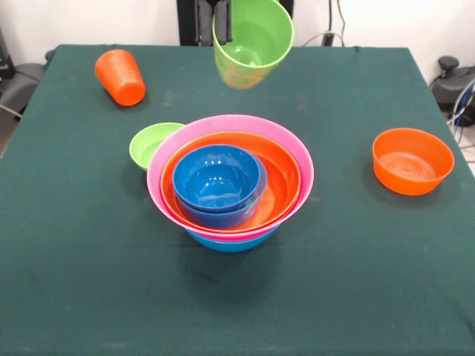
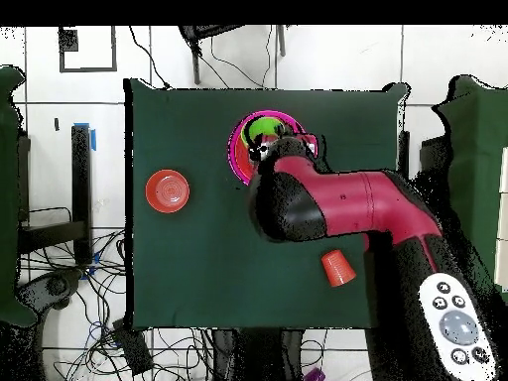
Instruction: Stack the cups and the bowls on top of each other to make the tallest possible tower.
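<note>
My gripper point(image 1: 223, 26) is shut on the rim of the lime-green cup point(image 1: 252, 44) and holds it tilted in the air, above and behind the tower point(image 1: 230, 182). The tower is a large blue bowl point(image 1: 230, 242) at the bottom, then the pink bowl point(image 1: 223, 126), the orange bowl point(image 1: 282, 182) and two small blue bowls point(image 1: 219, 178) nested inside. In the overhead view my arm point(image 2: 337, 203) covers most of the tower; the green cup point(image 2: 263, 129) shows inside the pink rim point(image 2: 236, 149). The orange ribbed cup point(image 1: 120, 76) lies at the far left.
A small lime-green bowl point(image 1: 151, 144) sits against the tower's left side. A small orange bowl point(image 1: 413, 160) stands alone at the right, also seen in the overhead view point(image 2: 167, 190). The orange cup shows there too point(image 2: 337, 267). The green tablecloth point(image 1: 89, 282) ends at the table's edges.
</note>
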Motion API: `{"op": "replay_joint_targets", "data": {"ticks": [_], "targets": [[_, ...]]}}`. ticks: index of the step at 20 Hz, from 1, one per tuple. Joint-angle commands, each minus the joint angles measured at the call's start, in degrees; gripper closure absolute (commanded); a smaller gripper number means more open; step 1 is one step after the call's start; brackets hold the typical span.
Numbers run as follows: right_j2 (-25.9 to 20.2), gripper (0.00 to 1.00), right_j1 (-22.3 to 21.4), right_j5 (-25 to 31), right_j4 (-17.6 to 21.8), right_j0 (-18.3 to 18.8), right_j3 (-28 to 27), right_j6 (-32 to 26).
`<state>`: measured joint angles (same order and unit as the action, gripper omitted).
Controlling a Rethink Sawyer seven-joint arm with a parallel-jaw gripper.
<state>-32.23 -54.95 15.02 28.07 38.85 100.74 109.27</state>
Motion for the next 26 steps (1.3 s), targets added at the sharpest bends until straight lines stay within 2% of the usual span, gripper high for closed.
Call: {"op": "replay_joint_targets", "data": {"ticks": [1, 4, 7, 10, 15, 18, 23, 26], "targets": [[-7.3, 1.0, 5.0, -0.5, 7.0, -0.1, -5.1, -10.3], [-9.2, 1.0, 4.3, 1.1, 7.2, 0.4, -6.4, -10.9], [-14.5, 1.0, 2.2, 1.3, 5.2, 3.4, -7.2, -11.7], [-18.0, 1.0, 1.4, -0.8, 5.0, 5.7, -7.5, -10.4], [-22.6, 1.0, 0.9, -7.4, 8.5, 8.8, -7.6, -7.4], [-23.9, 1.0, 1.7, -11.5, 12.0, 9.5, -8.1, -6.4], [-27.2, 1.0, 2.8, -11.9, 14.5, 11.9, -8.5, -6.6], [-27.1, 1.0, 4.2, -10.2, 15.2, 11.8, -8.7, -7.0]]}}
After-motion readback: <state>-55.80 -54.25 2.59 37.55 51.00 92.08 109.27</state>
